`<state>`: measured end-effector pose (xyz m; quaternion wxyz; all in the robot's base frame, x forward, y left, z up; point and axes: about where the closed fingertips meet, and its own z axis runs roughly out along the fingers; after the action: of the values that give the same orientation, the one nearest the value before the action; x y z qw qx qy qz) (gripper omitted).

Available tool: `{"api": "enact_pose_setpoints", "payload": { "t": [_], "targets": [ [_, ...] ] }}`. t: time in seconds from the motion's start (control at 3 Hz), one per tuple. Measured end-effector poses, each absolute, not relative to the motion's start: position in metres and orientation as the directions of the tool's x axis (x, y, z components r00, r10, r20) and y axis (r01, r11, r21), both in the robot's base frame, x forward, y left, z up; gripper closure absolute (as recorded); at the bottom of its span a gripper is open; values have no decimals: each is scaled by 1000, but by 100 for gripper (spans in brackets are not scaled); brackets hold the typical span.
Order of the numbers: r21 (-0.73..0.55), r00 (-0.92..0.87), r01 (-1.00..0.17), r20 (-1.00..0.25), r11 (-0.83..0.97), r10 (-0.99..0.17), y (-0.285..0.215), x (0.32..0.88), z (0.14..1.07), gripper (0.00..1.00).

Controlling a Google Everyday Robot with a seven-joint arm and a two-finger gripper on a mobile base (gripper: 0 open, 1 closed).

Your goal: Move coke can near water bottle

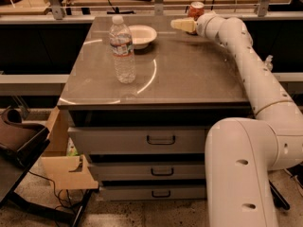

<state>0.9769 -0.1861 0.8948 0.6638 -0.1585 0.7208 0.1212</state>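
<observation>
Sitting far back: coke can (pincer beside) | bowl near water bottle

The arm reaches from the lower right across the desk to its far right corner. There the pincer sits against the lower part of the can, and the can's red side shows above it; whether the can is gripped cannot be told. The bottle stands upright well apart on the desk's left half, with a white bowl just behind it to the right.
</observation>
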Motion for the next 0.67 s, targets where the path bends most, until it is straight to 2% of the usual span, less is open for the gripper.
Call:
{"api": "enact_pose_setpoints", "payload": {
  "t": [0.33,0.67],
  "targets": [
    [-28,-73,-387,-995,922,-61,-187,979,892,0],
    [-23,-69,-380,-996,925,-53,-187,982,891,16]
  ]
}}
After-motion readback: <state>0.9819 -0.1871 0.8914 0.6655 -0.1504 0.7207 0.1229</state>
